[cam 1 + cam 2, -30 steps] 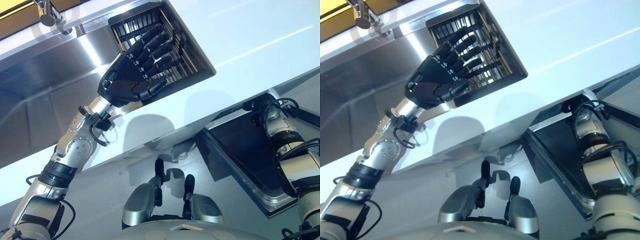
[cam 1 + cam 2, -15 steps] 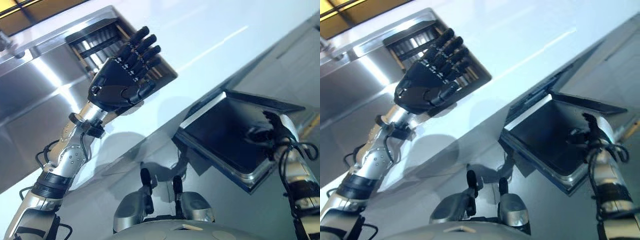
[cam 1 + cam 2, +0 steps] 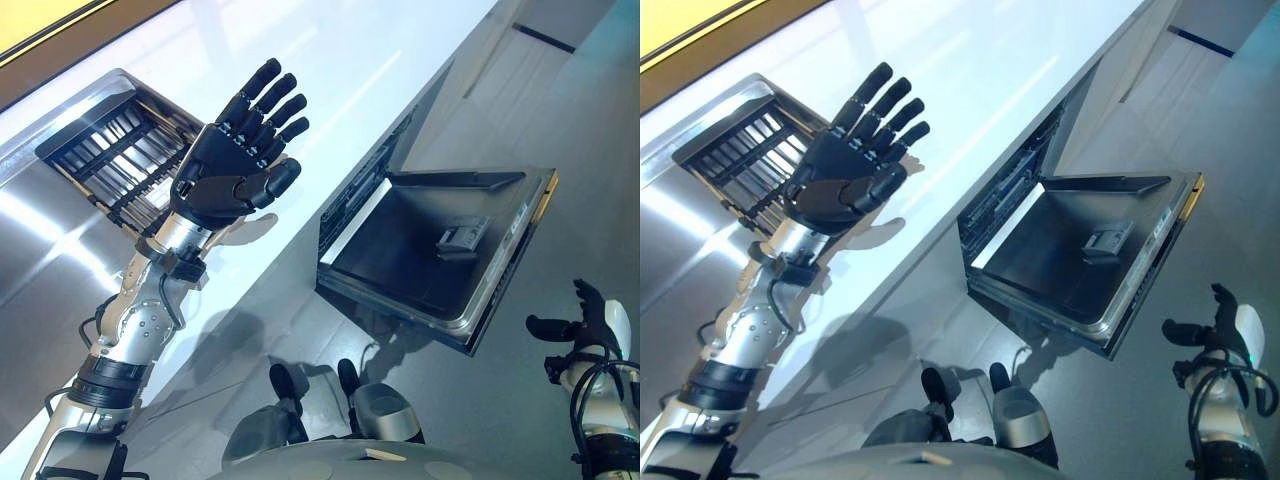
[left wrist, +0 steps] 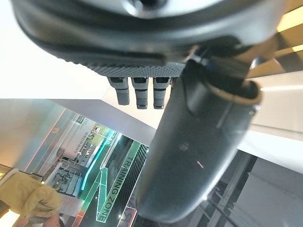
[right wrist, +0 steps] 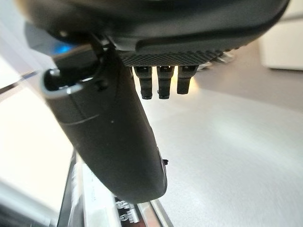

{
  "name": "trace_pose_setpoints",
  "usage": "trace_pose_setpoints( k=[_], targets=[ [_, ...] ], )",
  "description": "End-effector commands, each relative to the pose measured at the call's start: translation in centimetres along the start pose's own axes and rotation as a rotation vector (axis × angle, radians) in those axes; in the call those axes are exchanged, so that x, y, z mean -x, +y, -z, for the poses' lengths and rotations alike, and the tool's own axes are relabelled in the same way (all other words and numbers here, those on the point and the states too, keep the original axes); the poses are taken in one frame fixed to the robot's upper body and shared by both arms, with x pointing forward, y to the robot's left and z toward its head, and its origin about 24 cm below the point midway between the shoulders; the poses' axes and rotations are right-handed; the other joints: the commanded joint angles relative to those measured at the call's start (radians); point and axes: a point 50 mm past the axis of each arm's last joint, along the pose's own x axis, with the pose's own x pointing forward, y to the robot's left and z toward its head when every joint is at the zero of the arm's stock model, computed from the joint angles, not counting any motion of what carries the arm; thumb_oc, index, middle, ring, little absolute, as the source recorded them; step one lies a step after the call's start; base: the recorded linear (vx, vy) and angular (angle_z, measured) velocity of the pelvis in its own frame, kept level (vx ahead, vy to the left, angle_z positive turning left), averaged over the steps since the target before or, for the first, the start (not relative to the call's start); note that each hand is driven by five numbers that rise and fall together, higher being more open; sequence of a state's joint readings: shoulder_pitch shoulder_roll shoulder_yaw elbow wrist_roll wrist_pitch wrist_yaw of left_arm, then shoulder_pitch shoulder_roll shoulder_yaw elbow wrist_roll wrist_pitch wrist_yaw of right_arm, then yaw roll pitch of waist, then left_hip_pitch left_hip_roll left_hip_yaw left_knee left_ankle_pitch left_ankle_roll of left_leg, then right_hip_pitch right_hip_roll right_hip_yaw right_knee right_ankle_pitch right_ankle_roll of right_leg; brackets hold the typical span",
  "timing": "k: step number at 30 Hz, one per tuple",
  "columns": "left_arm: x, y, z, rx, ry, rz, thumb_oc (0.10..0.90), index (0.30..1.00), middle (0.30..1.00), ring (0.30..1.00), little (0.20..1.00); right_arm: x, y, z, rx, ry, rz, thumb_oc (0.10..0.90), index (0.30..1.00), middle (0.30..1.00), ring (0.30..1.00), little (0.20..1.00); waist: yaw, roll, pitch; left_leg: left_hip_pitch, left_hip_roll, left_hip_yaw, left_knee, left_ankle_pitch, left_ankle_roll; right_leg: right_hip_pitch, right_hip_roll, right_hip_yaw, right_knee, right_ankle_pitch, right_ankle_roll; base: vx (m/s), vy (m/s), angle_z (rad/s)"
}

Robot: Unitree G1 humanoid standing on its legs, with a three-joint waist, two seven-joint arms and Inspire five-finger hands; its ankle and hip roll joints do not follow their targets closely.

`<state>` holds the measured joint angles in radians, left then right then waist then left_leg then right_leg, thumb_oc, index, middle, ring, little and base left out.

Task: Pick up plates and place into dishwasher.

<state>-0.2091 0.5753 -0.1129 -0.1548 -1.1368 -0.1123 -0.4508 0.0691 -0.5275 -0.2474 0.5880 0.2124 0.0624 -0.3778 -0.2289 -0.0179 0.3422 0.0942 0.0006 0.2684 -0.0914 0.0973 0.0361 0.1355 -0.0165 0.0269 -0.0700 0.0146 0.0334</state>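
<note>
The dishwasher [image 3: 440, 255] stood open under the counter, and both robot hands held nothing.

Its door [image 3: 1095, 262] lay flat, dark and shiny inside, with a silver rim and a small soap box [image 3: 459, 239] in the middle. The left hand [image 3: 235, 165] was held up above the white counter [image 3: 330, 80], fingers [image 3: 262, 85] straight and spread wide, thumb bent across the palm. Just behind it, a metal rack [image 3: 120, 160] with thin bars sat by the shiny steel sink [image 3: 40, 250]. The right hand [image 3: 1220, 335] hung low over the smooth grey floor [image 3: 570, 120], well apart from the door, thumb out and fingers loose and open.
</note>
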Motion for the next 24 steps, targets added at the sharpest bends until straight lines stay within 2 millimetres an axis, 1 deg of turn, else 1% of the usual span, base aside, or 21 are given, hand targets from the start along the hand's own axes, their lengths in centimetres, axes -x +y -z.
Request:
trace_pose_setpoints(
  k=[1, 2, 3, 4, 5, 6, 8, 12, 14, 15, 16, 19, 20, 21, 23, 24],
  targets=[
    [-1.4, -1.0, -1.4, -0.006, -0.144, 0.065, 0.8, 0.9, 0.9, 0.9, 0.9, -1.4, -1.7, -1.7, -0.473, 0.026, 0.032, 0.8, 0.9, 0.9, 0.9, 0.9, 0.023, 0.041, -0.072, 0.073, -0.012, -0.007, 0.036, -0.156, 0.007, -0.092, 0.041, -0.065, 0.117, -0.022, 0.055, 0.02, -0.05, -0.05],
    [-1.4, -0.9, -1.4, -0.005, -0.142, 0.065, 0.8, 0.9, 0.9, 0.9, 0.9, -1.5, -1.6, -1.3, -0.497, 0.035, 0.019, 0.8, 0.9, 0.9, 0.9, 0.9, 0.025, 0.041, -0.074, 0.07, -0.012, -0.006, 0.037, -0.153, 0.005, -0.094, 0.041, -0.065, 0.115, -0.018, 0.054, 0.02, -0.055, -0.01],
    [-1.5, -0.9, -1.4, 0.001, -0.133, 0.069, 0.8, 0.9, 0.9, 0.9, 0.9, -1.6, -1.0, -0.3, -0.667, 0.081, -0.033, 0.8, 0.9, 0.9, 0.9, 0.9, 0.033, 0.044, -0.075, 0.068, -0.011, -0.009, 0.038, -0.154, 0.004, -0.093, 0.04, -0.069, 0.112, -0.017, 0.052, 0.04, -0.113, 0.02],
    [-1.8, -1.0, -1.2, 0.014, -0.108, 0.078, 0.8, 0.9, 0.9, 0.9, 0.9, -1.4, 0.7, 0.8, -1.053, 0.13, -0.143, 0.8, 0.9, 0.9, 0.9, 0.9, 0.05, 0.052, -0.075, 0.067, -0.012, -0.026, 0.044, -0.158, 0.006, -0.084, 0.039, -0.075, 0.111, -0.024, 0.046, 0.05, -0.122, 0.03],
    [-1.8, -1.0, -1.2, 0.018, -0.102, 0.081, 0.8, 0.9, 0.9, 0.9, 0.9, -1.3, 1.0, 1.1, -1.122, 0.132, -0.165, 0.8, 0.9, 0.9, 0.9, 0.9, 0.055, 0.055, -0.077, 0.064, -0.011, -0.028, 0.047, -0.158, 0.006, -0.084, 0.039, -0.076, 0.111, -0.024, 0.045, 0.06, -0.132, 0.05],
    [-1.8, -1.0, -1.1, 0.028, -0.091, 0.087, 0.8, 0.9, 0.9, 0.9, 0.9, -1.1, 1.6, 2.0, -1.235, 0.147, -0.188, 0.8, 0.9, 0.9, 0.9, 0.9, 0.065, 0.062, -0.08, 0.06, -0.011, -0.036, 0.052, -0.158, 0.005, -0.084, 0.038, -0.079, 0.112, -0.024, 0.044, 0.04, -0.089, 0.04],
    [-2.0, -1.1, -1.1, 0.037, -0.074, 0.094, 0.8, 0.9, 0.9, 0.9, 0.9, -0.8, 2.3, 2.7, -1.353, 0.144, -0.201, 0.8, 0.9, 0.9, 0.9, 0.9, 0.08, 0.075, -0.08, 0.052, -0.012, -0.052, 0.062, -0.159, 0.005, -0.084, 0.036, -0.084, 0.115, -0.028, 0.041, 0.04, -0.102, 0.04],
    [-2.4, -1.5, -1.1, 0.046, -0.063, 0.11, 0.8, 0.9, 0.9, 0.9, 0.9, -1.1, 2.0, 2.8, -1.431, 0.102, -0.187, 0.8, 0.9, 0.9, 0.9, 0.9, 0.096, 0.1, -0.074, 0.035, -0.013, -0.071, 0.082, -0.159, -0.001, -0.086, 0.031, -0.09, 0.117, -0.03, 0.036, 0.01, -0.063, 0.08],
    [-2.6, -1.8, -1.2, 0.059, -0.082, 0.118, 0.8, 0.9, 0.9, 0.9, 0.9, -1.4, 2.2, 2.0, -1.474, 0.092, -0.231, 0.8, 0.9, 0.9, 0.9, 0.9, 0.102, 0.127, -0.06, 0.019, -0.018, -0.085, 0.1, -0.158, -0.006, -0.09, 0.024, -0.096, 0.116, -0.033, 0.03, -0.01, 0.028, 0.18],
    [-2.8, -2.1, -1.3, 0.076, -0.104, 0.128, 0.8, 0.9, 0.9, 0.9, 0.9, -1.5, 3.1, 1.0, -1.495, 0.067, -0.322, 0.8, 0.9, 0.9, 0.9, 0.9, 0.108, 0.152, -0.044, 0.005, -0.024, -0.097, 0.109, -0.156, -0.01, -0.095, 0.016, -0.1, 0.116, -0.032, 0.025, -0.04, 0.052, 0.24],
    [-2.8, -2.1, -1.3, 0.081, -0.11, 0.129, 0.8, 0.9, 0.9, 0.9, 0.9, -1.3, 3.8, 0.4, -1.511, 0.04, -0.392, 0.8, 0.9, 0.9, 0.9, 0.9, 0.112, 0.161, -0.038, -0.002, -0.027, -0.102, 0.11, -0.154, -0.011, -0.098, 0.013, -0.104, 0.114, -0.031, 0.024, -0.03, 0.036, 0.28],
    [-2.7, -2.4, -1.1, 0.079, -0.115, 0.14, 0.8, 0.9, 0.9, 0.9, 0.9, -0.5, 6.0, -1.1, -1.476, -0.03, -0.605, 0.8, 0.9, 0.9, 0.9, 0.9, 0.12, 0.174, -0.024, -0.013, -0.032, -0.11, 0.107, -0.144, -0.014, -0.105, 0.007, -0.11, 0.11, -0.027, 0.022, -0.02, 0.01, 0.16],
    [-2.7, -2.6, -1.1, 0.069, -0.118, 0.148, 0.8, 0.9, 0.9, 0.9, 0.9, 0.1, 7.1, -2.1, -1.454, -0.078, -0.727, 0.8, 0.9, 0.9, 0.9, 0.9, 0.123, 0.178, -0.018, -0.017, -0.034, -0.116, 0.104, -0.139, -0.014, -0.11, 0.006, -0.111, 0.111, -0.026, 0.02, -0.04, 0.015, 0.04],
    [-2.6, -2.8, -1.0, 0.066, -0.121, 0.156, 0.8, 0.9, 0.9, 0.9, 0.9, 0.8, 8.4, -3.6, -1.443, -0.147, -0.87, 0.8, 0.9, 0.9, 0.9, 0.9, 0.126, 0.181, -0.011, -0.023, -0.036, -0.121, 0.099, -0.133, -0.012, -0.118, 0.004, -0.114, 0.116, -0.027, 0.019, -0.06, 0.015, 0.06],
    [-2.5, -2.9, -0.9, 0.07, -0.126, 0.166, 0.8, 0.9, 0.9, 0.9, 0.9, 1.9, 9.6, -5.2, -1.399, -0.236, -1.025, 0.8, 0.9, 0.9, 0.9, 0.9, 0.133, 0.184, -0.003, -0.032, -0.038, -0.125, 0.095, -0.126, -0.012, -0.127, 0.001, -0.121, 0.12, -0.027, 0.017, -0.06, 0.007, 0.03],
    [-2.4, -2.9, -0.8, 0.07, -0.128, 0.169, 0.8, 0.9, 0.9, 0.9, 0.9, 2.6, 10.3, -6.3, -1.377, -0.296, -1.105, 0.8, 0.9, 0.9, 0.9, 0.9, 0.135, 0.184, 0.003, -0.038, -0.038, -0.127, 0.094, -0.123, -0.012, -0.135, -0.001, -0.124, 0.124, -0.026, 0.016, -0.08, -0.009, 0.01]
  ],
)
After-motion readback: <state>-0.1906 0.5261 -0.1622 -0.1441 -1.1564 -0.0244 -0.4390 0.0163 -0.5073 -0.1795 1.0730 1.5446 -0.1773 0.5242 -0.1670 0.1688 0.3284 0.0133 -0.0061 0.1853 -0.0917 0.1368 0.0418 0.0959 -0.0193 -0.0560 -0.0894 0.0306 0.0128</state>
